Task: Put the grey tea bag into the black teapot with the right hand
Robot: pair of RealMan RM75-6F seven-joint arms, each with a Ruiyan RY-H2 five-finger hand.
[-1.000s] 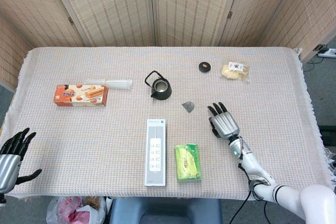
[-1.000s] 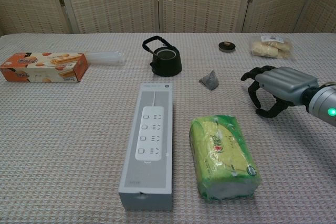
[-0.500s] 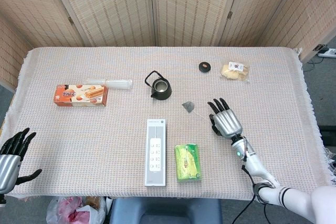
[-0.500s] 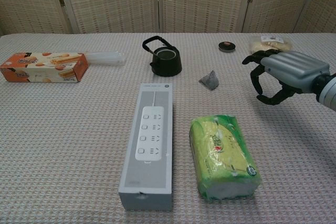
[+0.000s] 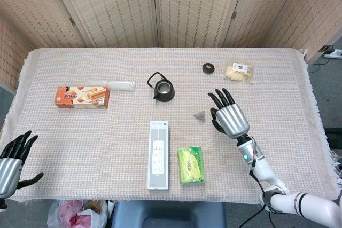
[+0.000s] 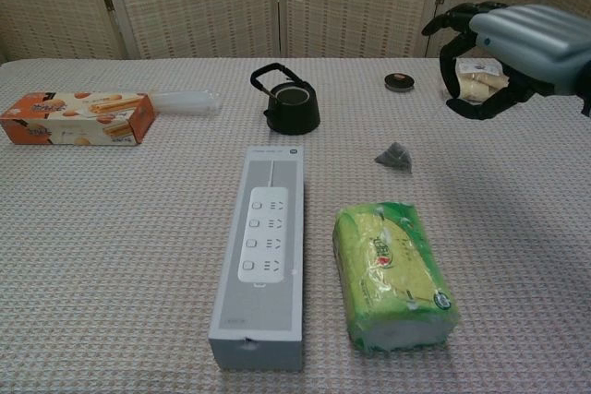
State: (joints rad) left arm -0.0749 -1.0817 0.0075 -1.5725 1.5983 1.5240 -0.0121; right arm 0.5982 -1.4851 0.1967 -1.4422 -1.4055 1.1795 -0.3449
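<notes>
My right hand (image 6: pixel 503 57) has risen well clear of the desk (image 5: pixel 278 148) over the last second — it was low beside the grey tea bag (image 5: pixel 200 115), now it hangs above the cloth with its fingers spread and curved, holding the tea bag's string. The tea bag has shifted too: it lay just right of and below the black teapot (image 5: pixel 163 88), and now it sits further toward me and to the right, drawn along by its string, just left of the hand in the head view. So I seem to have knocked it rather than picked it up — the grasp has not happened, and the bag is now further from the pot. I judge I must keep the string pinched and carry the bag to the teapot. My left hand (image 5: pixel 12 158) rests open at the near left corner.
</notes>
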